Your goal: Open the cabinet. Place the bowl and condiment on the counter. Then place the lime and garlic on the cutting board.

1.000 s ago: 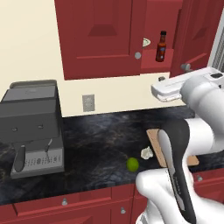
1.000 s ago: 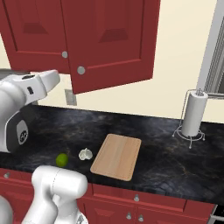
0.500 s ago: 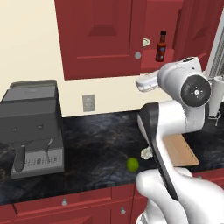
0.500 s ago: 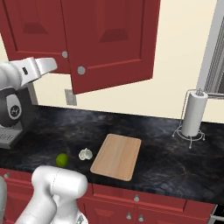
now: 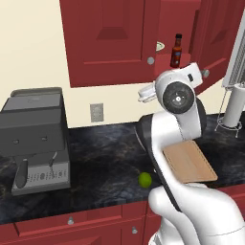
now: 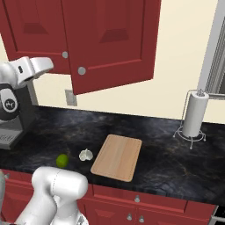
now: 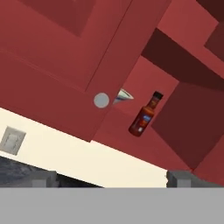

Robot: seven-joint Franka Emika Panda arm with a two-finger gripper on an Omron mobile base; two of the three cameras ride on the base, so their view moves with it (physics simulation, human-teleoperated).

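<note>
The cabinet (image 5: 110, 38) has its right door swung open. Inside stand the condiment (image 5: 177, 50) and, just left of it, the bowl (image 5: 160, 46), of which only the rim shows. In the hand view the condiment (image 7: 144, 116) and the bowl's rim (image 7: 124, 94) lie ahead, beside a door knob (image 7: 101, 100). My gripper (image 7: 109, 179) is open and empty, held up below the cabinet's left door (image 6: 110, 39). On the counter (image 6: 167, 154) the lime (image 6: 62, 160) and garlic (image 6: 86, 154) lie left of the cutting board (image 6: 117, 156).
A grey coffee machine (image 5: 33, 139) stands on the counter at the left. A paper towel holder (image 6: 194, 115) stands at the right. A wall outlet (image 5: 96, 113) sits under the cabinet. The right cabinet door (image 5: 215, 38) juts out over the counter.
The arm has turned and its hand has shifted left and slightly up, toward the left door's knob. The jaws stay open. Nothing on the counter has moved.
</note>
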